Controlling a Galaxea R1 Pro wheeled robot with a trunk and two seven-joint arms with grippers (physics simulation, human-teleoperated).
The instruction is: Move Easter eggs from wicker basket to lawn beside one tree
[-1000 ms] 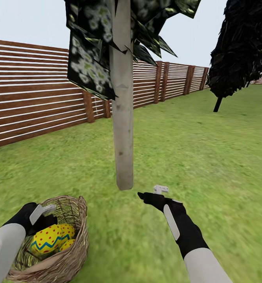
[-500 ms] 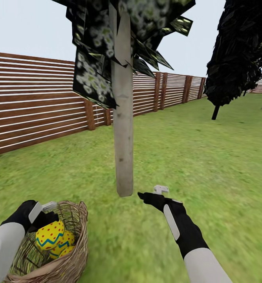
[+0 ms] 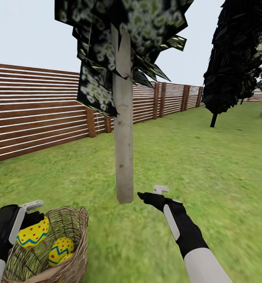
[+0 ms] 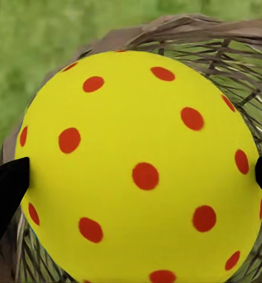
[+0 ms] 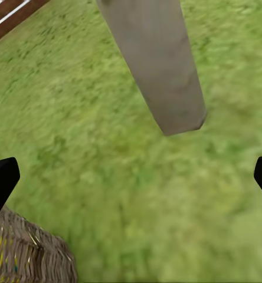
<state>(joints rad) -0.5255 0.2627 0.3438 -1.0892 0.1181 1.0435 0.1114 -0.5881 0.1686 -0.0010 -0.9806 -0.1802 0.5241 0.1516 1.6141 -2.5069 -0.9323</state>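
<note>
My left gripper (image 3: 30, 222) is clamped on one Easter egg (image 3: 33, 232), with a dark finger on each side of it. I hold it up over the near left rim of the wicker basket (image 3: 74, 257), at about 10 to 11 o'clock from me. Two more Easter eggs (image 3: 61, 248) lie in the basket, so none is placed yet and all three are left to do. My right gripper (image 3: 152, 192) is spread wide with nothing in it, low over the lawn (image 3: 209, 173) at about 1 o'clock. Just past it, at 12 o'clock, stands the tree (image 3: 124, 157) with the pale trunk. Far back runs the wooden fence (image 3: 36, 114).
</note>
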